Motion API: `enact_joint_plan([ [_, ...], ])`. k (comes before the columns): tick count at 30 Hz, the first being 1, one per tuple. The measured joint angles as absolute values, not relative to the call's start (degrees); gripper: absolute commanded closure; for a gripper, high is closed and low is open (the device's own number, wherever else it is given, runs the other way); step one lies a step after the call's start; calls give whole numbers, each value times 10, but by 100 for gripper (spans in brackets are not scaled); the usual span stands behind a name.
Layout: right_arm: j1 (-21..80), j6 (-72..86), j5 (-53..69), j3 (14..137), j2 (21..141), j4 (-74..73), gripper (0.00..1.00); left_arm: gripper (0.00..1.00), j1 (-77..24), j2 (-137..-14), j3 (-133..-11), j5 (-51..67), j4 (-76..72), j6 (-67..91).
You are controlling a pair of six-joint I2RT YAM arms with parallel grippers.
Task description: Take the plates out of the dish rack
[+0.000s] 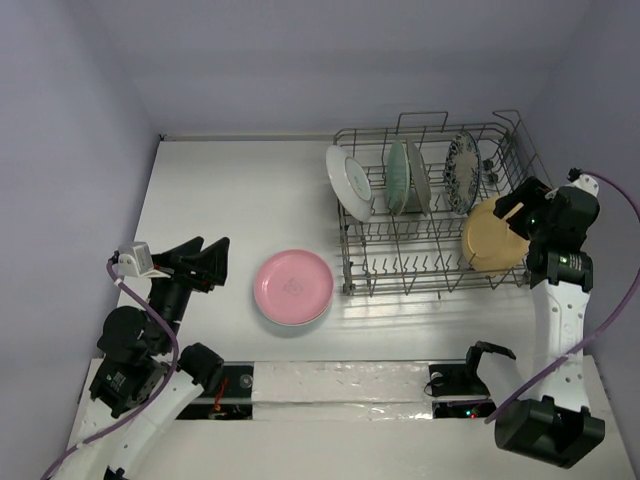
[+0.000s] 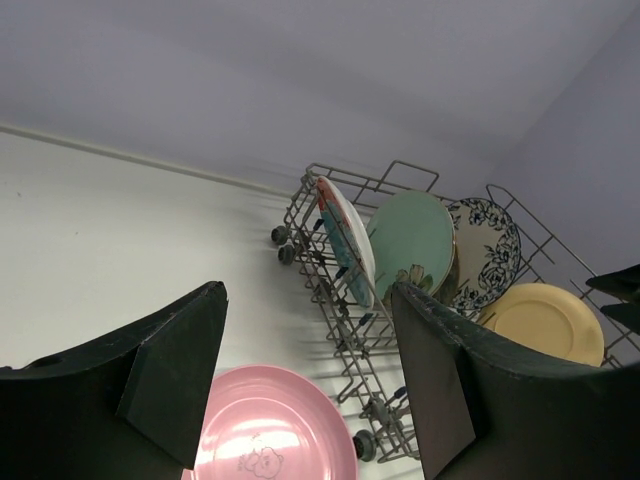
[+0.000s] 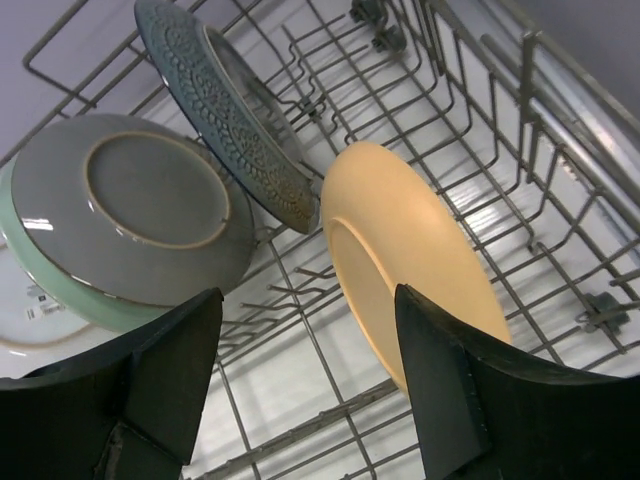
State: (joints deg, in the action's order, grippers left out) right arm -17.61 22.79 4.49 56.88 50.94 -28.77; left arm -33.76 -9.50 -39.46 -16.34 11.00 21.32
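Observation:
The dish rack [image 1: 345,250] stands at the right of the table. Upright in it are a white floral plate [image 1: 349,183], a mint green plate [image 1: 398,177] and a black-and-white patterned plate [image 1: 461,172]. A yellow plate [image 1: 492,240] leans at its near right corner. My right gripper [image 1: 517,225] is open at that yellow plate [image 3: 400,240], whose lower rim lies between the fingers, close to the right fingertip [image 3: 440,370]. A pink plate [image 1: 292,286] lies flat on the table. My left gripper [image 1: 212,265] hangs open and empty, left of the pink plate [image 2: 265,430].
Lavender walls close off the table at the back and on both sides. The rack's wire rim [image 3: 480,130] and upright tines surround the right gripper. Small wheels [image 2: 365,445] sit on the rack's left side. A grey-backed plate [image 3: 140,200] stands beside the patterned plate [image 3: 230,120].

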Motion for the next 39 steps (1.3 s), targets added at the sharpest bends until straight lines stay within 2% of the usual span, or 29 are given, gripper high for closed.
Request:
enact_joint_plan([
  [2,-176,228,56,558,511,-281,26,36,-338,-95,-395,-164,110,213],
  [6,-176,232,49,528,510,-278,17,36,-338,-95,-395,-165,110,213],
  [9,-176,234,25,518,486,-279,14,36,-338,-97,-395,-164,110,213],
  [18,-176,231,-88,541,514,-268,10,36,-337,-100,-395,-164,110,213],
  [27,-176,234,-91,530,578,-256,8,36,-337,-100,-395,-165,110,213],
  [29,-176,233,-73,525,579,-251,9,36,-337,-100,-395,-165,110,213],
  [33,-177,234,-26,508,566,-228,18,36,-337,-100,-395,-165,110,213],
  [38,-176,238,29,486,518,-217,25,36,-337,-101,-395,-165,110,213],
  [39,-176,239,37,482,510,-214,29,36,-337,-101,-395,-165,110,212],
])
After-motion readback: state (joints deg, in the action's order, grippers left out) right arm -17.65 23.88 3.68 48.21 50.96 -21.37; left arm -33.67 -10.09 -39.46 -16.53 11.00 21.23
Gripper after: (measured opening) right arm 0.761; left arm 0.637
